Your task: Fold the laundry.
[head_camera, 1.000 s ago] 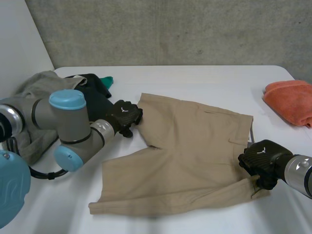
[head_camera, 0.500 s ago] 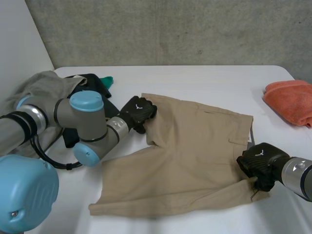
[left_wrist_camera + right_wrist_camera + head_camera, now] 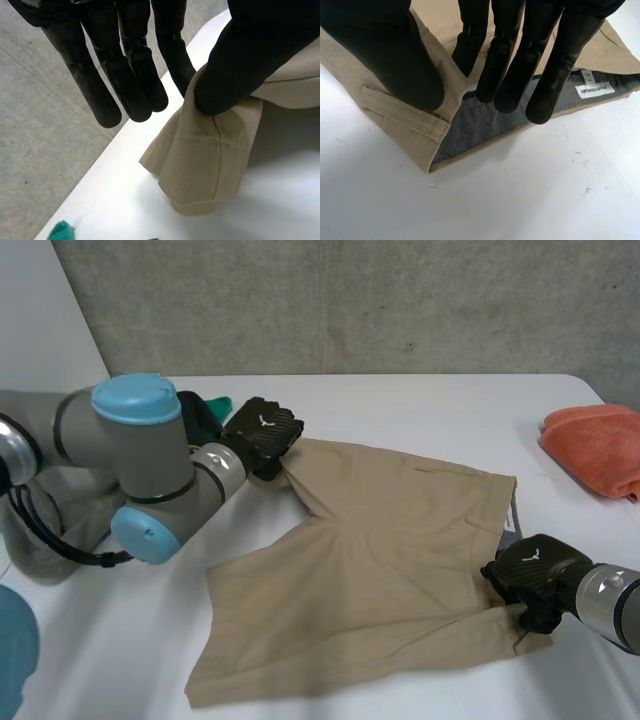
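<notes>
A: What lies on the white desk [image 3: 400, 400]?
B: Tan shorts [image 3: 380, 570], spread mid-frame.
A: And the hands?
B: The left robot hand [image 3: 262, 432], upper left, pinches a raised leg hem under its thumb. The right robot hand [image 3: 528, 570], lower right, pinches the waistband corner between thumb and fingers.

Shorts [image 3: 380, 570]: tan twill cloth, fine diagonal rib, matt, stitched hems. Waistband lining [image 3: 485, 127], centre of right wrist view: dark blue-grey woven cloth w/ white fabric label [image 3: 592, 90]. Bench [image 3: 430, 400]: white, smooth, matt, few small scuffs. Towel [image 3: 598, 448], right edge of head view: orange, fuzzy terry. Left robot hand [image 3: 262, 432] & right robot hand [image 3: 530, 570]: black, matt, smooth. Wall [image 3: 350, 300] along top: rough grey concrete.
</notes>
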